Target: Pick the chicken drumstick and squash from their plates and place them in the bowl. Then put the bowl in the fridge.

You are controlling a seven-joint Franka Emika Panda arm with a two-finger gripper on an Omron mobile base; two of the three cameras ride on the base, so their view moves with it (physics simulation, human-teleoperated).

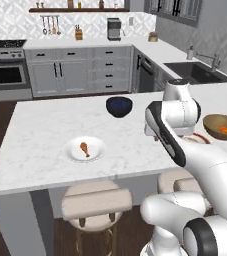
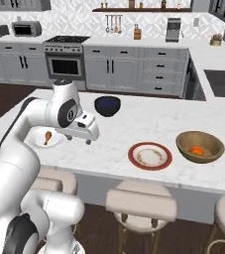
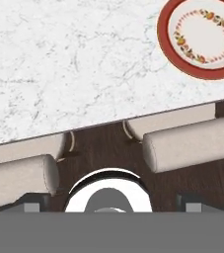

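The golden-brown chicken drumstick [image 1: 85,149] [image 2: 47,137] lies on the plain white plate [image 1: 70,150] [image 2: 58,142] near the island's front edge. The orange squash [image 1: 225,129] [image 2: 196,150] sits inside the tan wooden bowl [image 1: 210,121] [image 2: 184,142] at the right. Between them lies the red-rimmed plate [image 2: 135,155] [image 3: 202,37] with nothing on it. My gripper [image 2: 79,140] hangs open and holds nothing, above the counter just right of the white plate; its fingertips [image 3: 32,207] stand far apart. The fridge is out of view.
A dark blue bowl [image 1: 119,106] [image 2: 107,105] stands at the island's far side. Padded stools [image 1: 95,200] [image 2: 141,206] line the front edge. A sink [image 1: 197,72] is at the back right, an oven [image 1: 5,75] at the back left.
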